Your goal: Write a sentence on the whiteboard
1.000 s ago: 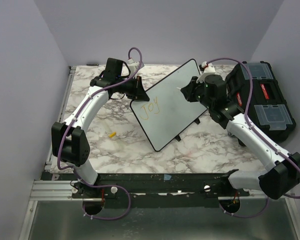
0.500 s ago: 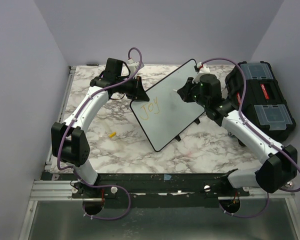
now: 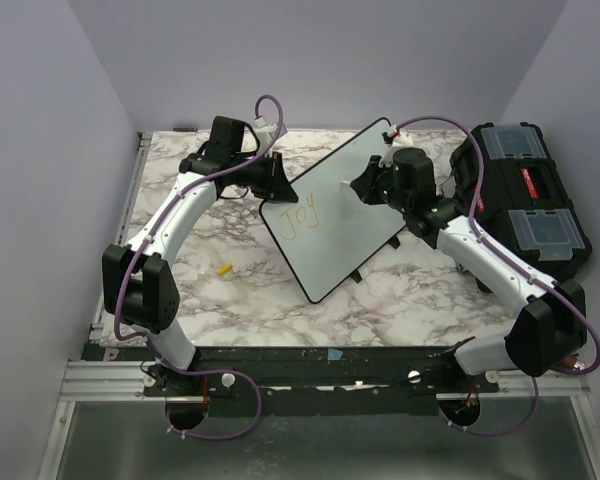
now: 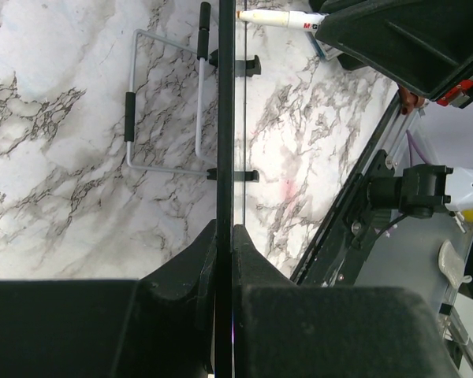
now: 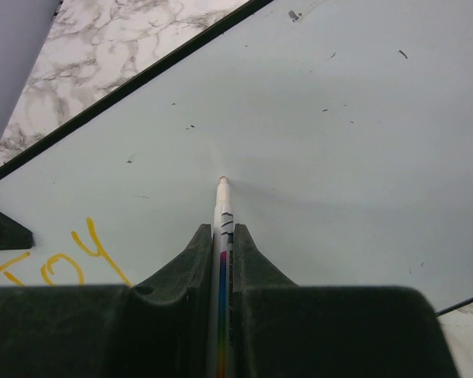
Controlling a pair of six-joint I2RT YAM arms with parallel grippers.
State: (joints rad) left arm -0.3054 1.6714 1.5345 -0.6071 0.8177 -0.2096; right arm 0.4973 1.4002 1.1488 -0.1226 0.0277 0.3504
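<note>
The marble bench carries a whiteboard, set slantwise at centre, and a black toolbox to its right. The left gripper is clamped tight on the whiteboard's left rim. The right gripper is closed on a marker, with the tip at the white surface right of the writing. Of the sentence, only "JOY" appears, in yellow, near the left rim.

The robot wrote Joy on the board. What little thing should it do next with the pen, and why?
Probably press the marker tip down on the whiteboard and begin the next word. Only Joy is written so far. The right gripper is shut on the marker, aimed at bare white to the right of that word, and the left gripper clamps the board's edge.
</note>
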